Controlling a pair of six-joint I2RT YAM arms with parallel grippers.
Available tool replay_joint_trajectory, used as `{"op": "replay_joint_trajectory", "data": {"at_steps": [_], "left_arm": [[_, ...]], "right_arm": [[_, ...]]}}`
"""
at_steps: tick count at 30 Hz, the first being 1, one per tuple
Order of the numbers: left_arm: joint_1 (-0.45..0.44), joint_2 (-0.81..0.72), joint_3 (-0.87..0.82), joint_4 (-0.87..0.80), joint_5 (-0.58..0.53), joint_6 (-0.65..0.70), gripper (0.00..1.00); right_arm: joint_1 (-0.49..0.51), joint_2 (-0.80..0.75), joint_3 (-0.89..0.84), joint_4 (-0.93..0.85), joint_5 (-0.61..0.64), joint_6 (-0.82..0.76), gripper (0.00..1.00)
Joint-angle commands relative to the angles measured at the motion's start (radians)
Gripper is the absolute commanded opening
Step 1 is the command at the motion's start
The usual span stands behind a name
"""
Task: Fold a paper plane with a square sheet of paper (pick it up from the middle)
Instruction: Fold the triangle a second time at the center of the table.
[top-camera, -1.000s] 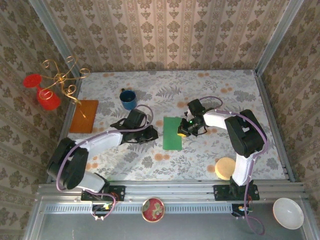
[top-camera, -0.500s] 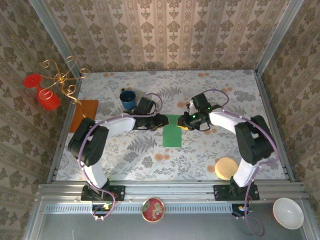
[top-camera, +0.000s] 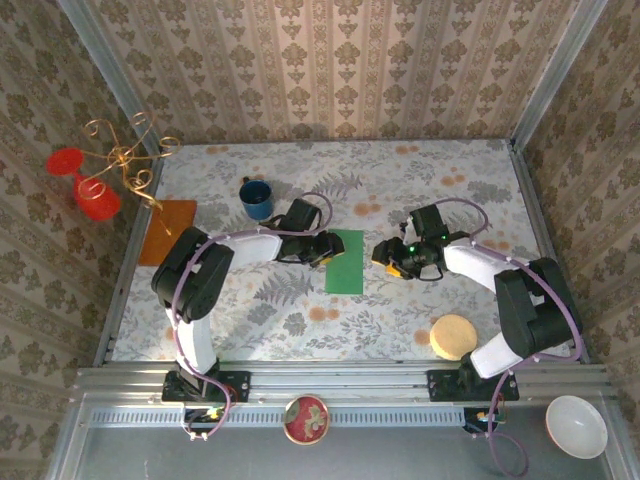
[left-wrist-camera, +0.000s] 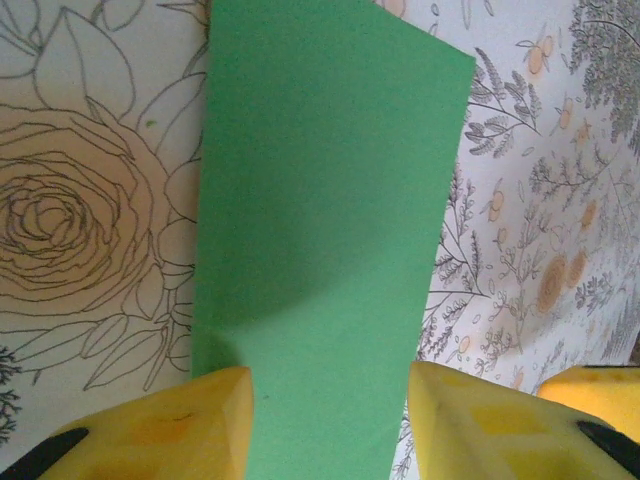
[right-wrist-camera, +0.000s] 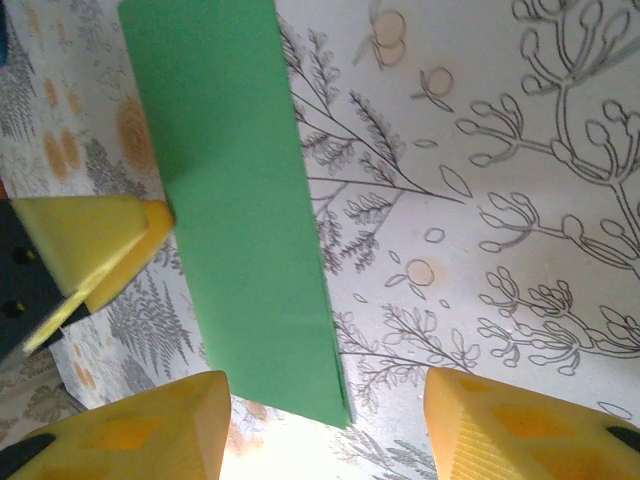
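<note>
The square sheet of paper (top-camera: 345, 262) lies on the table folded in half into a bright green rectangle; its doubled edge shows in the right wrist view (right-wrist-camera: 235, 200). My left gripper (top-camera: 322, 249) is open at the paper's upper left edge. In the left wrist view its fingers (left-wrist-camera: 150, 430) stand apart over the green strip (left-wrist-camera: 320, 230), one on each side. My right gripper (top-camera: 386, 256) is open and a little to the right of the paper, with bare table between its fingers (right-wrist-camera: 520, 420). One of the left gripper's yellow fingers (right-wrist-camera: 90, 240) is near the paper's left edge.
A blue mug (top-camera: 256, 198) stands behind the left arm. An orange-brown sheet (top-camera: 168, 231) lies at the left edge below a gold stand with red cups (top-camera: 120, 165). A tan disc (top-camera: 452, 336) lies near the right base. A red bowl (top-camera: 306, 418) and a white bowl (top-camera: 576, 426) sit off the table's front edge.
My left gripper has moved right and back onto the paper's upper left edge. My right gripper has drawn back to the right, off the paper. The paper has stayed in place.
</note>
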Motion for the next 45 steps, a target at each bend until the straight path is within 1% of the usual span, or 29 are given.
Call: {"op": "replay_joint_trajectory", "data": {"at_steps": [1,6,9,12,20,24,29,34,40,45], "left_arm": [[-0.003,0.026,0.025,0.000,-0.019,-0.015,0.45],[-0.005,0.048,0.012,-0.032,-0.022,-0.045,0.45],[-0.003,0.048,-0.016,-0.059,-0.048,-0.082,0.45],[0.002,0.044,-0.047,-0.047,-0.047,-0.114,0.45],[0.002,0.040,-0.056,-0.059,-0.040,-0.096,0.45],[0.005,0.036,-0.051,-0.070,-0.036,-0.092,0.45],[0.017,0.021,-0.056,-0.077,-0.026,-0.083,0.45],[0.025,0.023,-0.037,-0.083,-0.003,-0.061,0.45],[0.028,0.020,0.001,-0.106,0.003,-0.035,0.45],[0.028,0.015,0.026,-0.107,0.027,-0.019,0.45]], "right_arm": [[0.007,-0.006,-0.036,0.076,-0.048,0.050,0.53],[0.036,-0.016,-0.075,0.106,-0.059,0.101,0.49],[0.064,-0.044,-0.100,0.105,-0.040,0.124,0.48],[0.094,-0.042,-0.114,0.101,-0.024,0.143,0.48],[0.173,-0.007,-0.131,0.197,-0.047,0.235,0.44],[0.178,0.022,-0.140,0.256,-0.072,0.272,0.40],[0.179,0.046,-0.167,0.324,-0.071,0.310,0.40],[0.178,0.049,-0.180,0.379,-0.054,0.339,0.33],[0.167,0.022,-0.184,0.373,-0.023,0.352,0.24],[0.165,0.015,-0.183,0.358,-0.031,0.359,0.11]]}}
